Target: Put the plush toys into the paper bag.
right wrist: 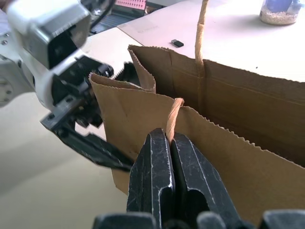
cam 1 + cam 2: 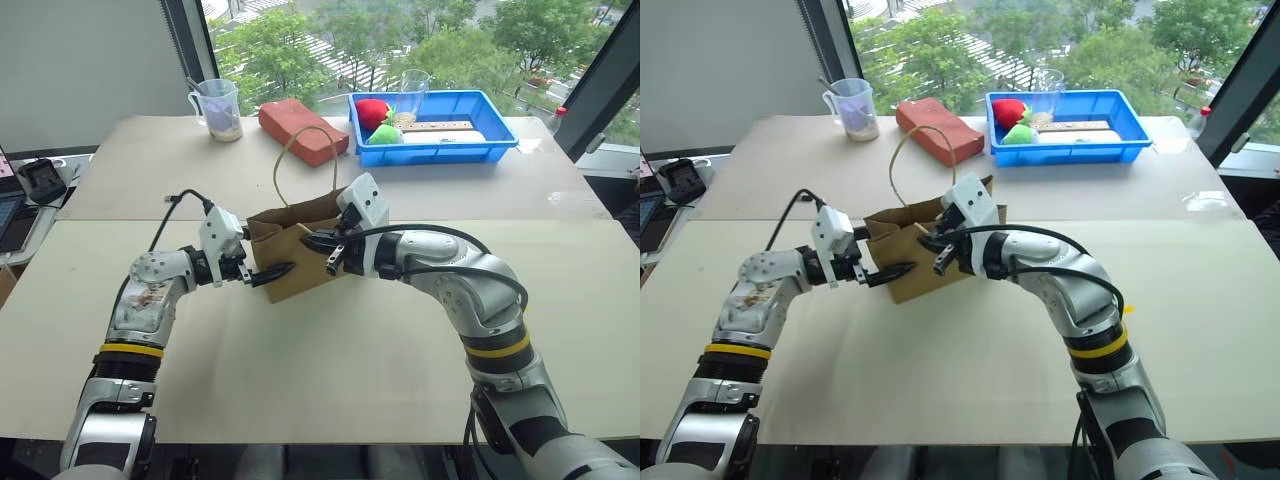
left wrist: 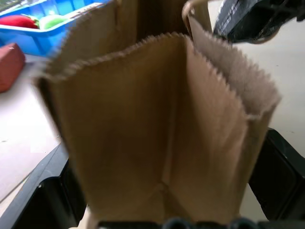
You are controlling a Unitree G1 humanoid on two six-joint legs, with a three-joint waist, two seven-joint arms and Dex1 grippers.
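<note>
Right wrist view: my right gripper point(image 1: 170, 143) pinches the brown kraft paper bag's point(image 1: 238, 157) cord handle; my left gripper point(image 2: 262, 273), jaws wide, straddles its side. Closing carelessly could crumple or topple it.

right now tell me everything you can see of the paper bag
The paper bag is brown kraft paper with a zigzag-cut top edge and creased gusseted sides. It stands upright and open on the pale table, near the middle. It has thin pale cord handles: one loop stands up above the mouth, and the right gripper is shut on the near handle at the bag's rim. The left gripper is open with a finger on either side of the bag's narrow end. What is inside cannot be seen.
</note>
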